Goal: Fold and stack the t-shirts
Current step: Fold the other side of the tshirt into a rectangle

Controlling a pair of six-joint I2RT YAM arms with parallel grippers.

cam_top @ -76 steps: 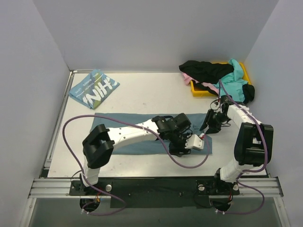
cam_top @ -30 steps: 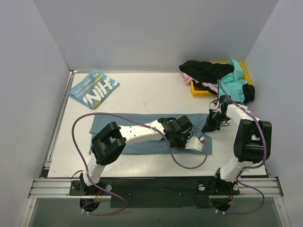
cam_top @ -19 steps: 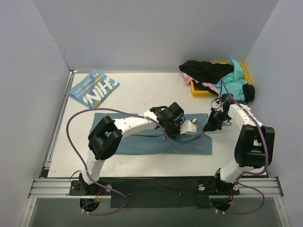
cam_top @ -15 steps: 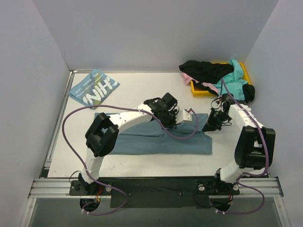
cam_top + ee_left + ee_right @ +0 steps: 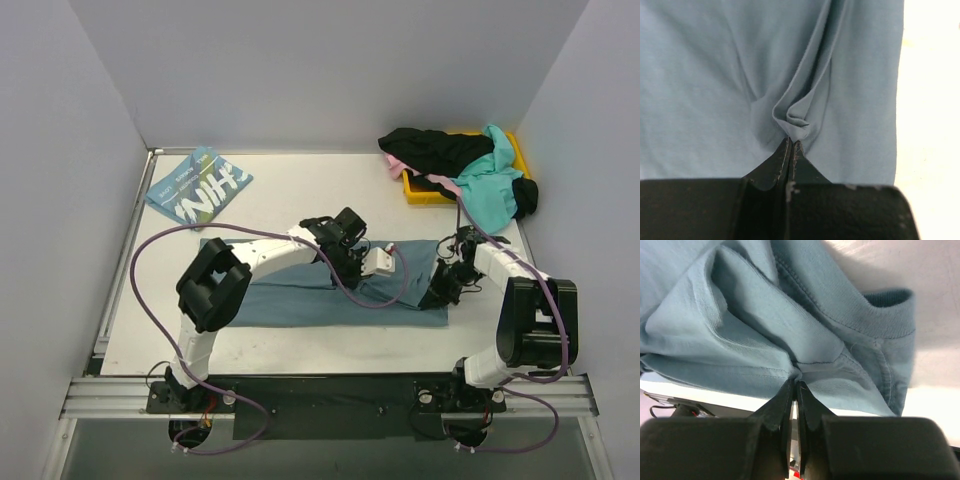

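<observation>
The slate-teal t-shirt (image 5: 270, 298) lies spread across the table's middle, its right part bunched and lifted. My left gripper (image 5: 390, 268) is shut on a pinched fold of it (image 5: 796, 120), with the fingertips (image 5: 785, 155) pressed together near the shirt's middle. At the shirt's right end, by the collar (image 5: 890, 315), my right gripper (image 5: 433, 296) is shut on gathered layers (image 5: 740, 325). A folded light-blue t-shirt with white letters (image 5: 198, 187) rests at the back left. Black (image 5: 430, 148), pink (image 5: 397, 166) and turquoise (image 5: 490, 185) t-shirts are heaped at the back right.
The heap spills over a yellow bin (image 5: 418, 192) at the back right corner. Grey walls close the table on three sides. A purple cable loops from the left arm over the shirt. Bare white table (image 5: 320, 195) shows between the slate-teal shirt and the back wall.
My left gripper carried its fold from the shirt's front right up toward the back, then dropped a little leftward. My right gripper pulled its end toward the near edge.
</observation>
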